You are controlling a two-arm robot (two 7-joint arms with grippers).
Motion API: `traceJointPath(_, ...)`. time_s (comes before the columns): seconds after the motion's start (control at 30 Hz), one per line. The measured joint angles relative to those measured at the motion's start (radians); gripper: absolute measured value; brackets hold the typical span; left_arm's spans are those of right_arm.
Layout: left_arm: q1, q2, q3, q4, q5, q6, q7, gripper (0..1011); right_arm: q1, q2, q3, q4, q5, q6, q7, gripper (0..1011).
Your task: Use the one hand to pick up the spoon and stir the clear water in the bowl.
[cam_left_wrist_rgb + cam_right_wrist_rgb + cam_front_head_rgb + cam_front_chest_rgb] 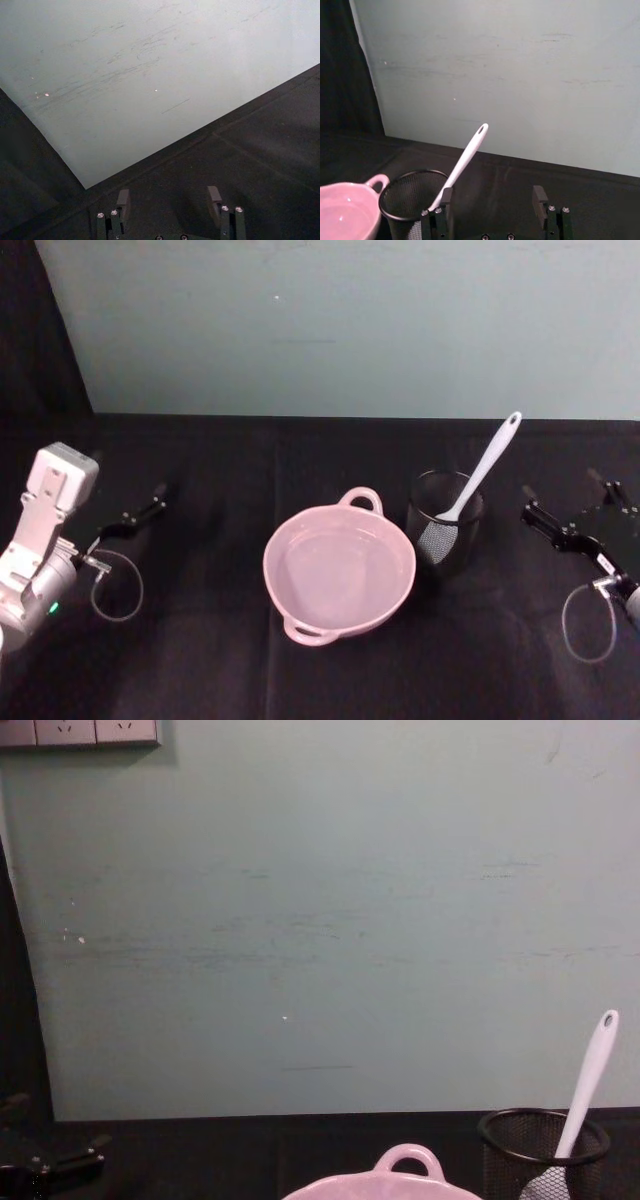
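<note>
We see the bowl near the middle of the black table, with one looped handle toward the wall and the other toward the robot. A shallow pool of clear water lies in it. Just to its right stands a black mesh cup, close beside the bowl; we cannot tell whether the two touch. The spoon stands in that cup, blade down against the mesh. Its handle leans up and away to the right, so that the end with the oval hole rises well above the cup's rim. Nothing grips the spoon. The right claw is at the table's right side, to the right of the cup and apart from it, spread wide and holding nothing. From its wrist view we look between the two fingers toward the cup, the spoon and the bowl's far handle. The left claw rests far to the left, well apart from the bowl, also wide and empty, facing bare table and the wall. From the chest we see the cup and the leaning spoon at the lower right, the bowl's handle just left of them, and the left claw low at the left edge.
</note>
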Motion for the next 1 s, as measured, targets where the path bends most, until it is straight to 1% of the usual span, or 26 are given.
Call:
traceJointPath(0.2, 0.000, 0.000, 0.000, 0.000, 0.000, 0.000, 0.000, 1005, 0.028, -0.027, 0.011, 0.022, 0.041, 0.029, 0.046, 1003)
traceJointPath(0.33, 0.000, 0.000, 0.000, 0.000, 0.000, 0.000, 0.000, 1005, 0.060, -0.051, 0.015, 0.044, 0.095, 0.068, 0.095, 1002)
traceJointPath(0.37, 0.000, 0.000, 0.000, 0.000, 0.000, 0.000, 0.000, 1005, 0.077, -0.063, 0.016, 0.058, 0.122, 0.088, 0.119, 1003)
traceJointPath(0.47, 0.000, 0.000, 0.000, 0.000, 0.000, 0.000, 0.000, 1005, 0.103, -0.083, 0.020, 0.086, 0.158, 0.113, 0.151, 1002)
traceJointPath(0.5, 0.000, 0.000, 0.000, 0.000, 0.000, 0.000, 0.000, 1005, 0.120, -0.098, 0.027, 0.106, 0.195, 0.131, 0.176, 1002)
traceJointPath(0.53, 0.000, 0.000, 0.000, 0.000, 0.000, 0.000, 0.000, 1005, 0.130, -0.107, 0.032, 0.118, 0.216, 0.141, 0.187, 1002)
traceJointPath(0.57, 0.000, 0.000, 0.000, 0.000, 0.000, 0.000, 0.000, 1005, 0.144, -0.121, 0.038, 0.136, 0.251, 0.156, 0.203, 1003)
traceJointPath(0.63, 0.000, 0.000, 0.000, 0.000, 0.000, 0.000, 0.000, 1005, 0.162, -0.132, 0.043, 0.160, 0.288, 0.172, 0.219, 1002)
traceJointPath(0.67, 0.000, 0.000, 0.000, 0.000, 0.000, 0.000, 0.000, 1005, 0.178, -0.142, 0.045, 0.183, 0.319, 0.183, 0.233, 1003)
traceJointPath(0.73, 0.000, 0.000, 0.000, 0.000, 0.000, 0.000, 0.000, 1005, 0.192, -0.149, 0.045, 0.203, 0.341, 0.192, 0.242, 1003)
traceJointPath(0.77, 0.000, 0.000, 0.000, 0.000, 0.000, 0.000, 0.000, 1005, 0.206, -0.154, 0.045, 0.222, 0.361, 0.200, 0.251, 1003)
traceJointPath(0.87, 0.000, 0.000, 0.000, 0.000, 0.000, 0.000, 0.000, 1005, 0.230, -0.160, 0.043, 0.250, 0.389, 0.214, 0.266, 1002)
traceJointPath(1.0, 0.000, 0.000, 0.000, 0.000, 0.000, 0.000, 0.000, 1005, 0.272, -0.166, 0.030, 0.304, 0.433, 0.249, 0.297, 1002)
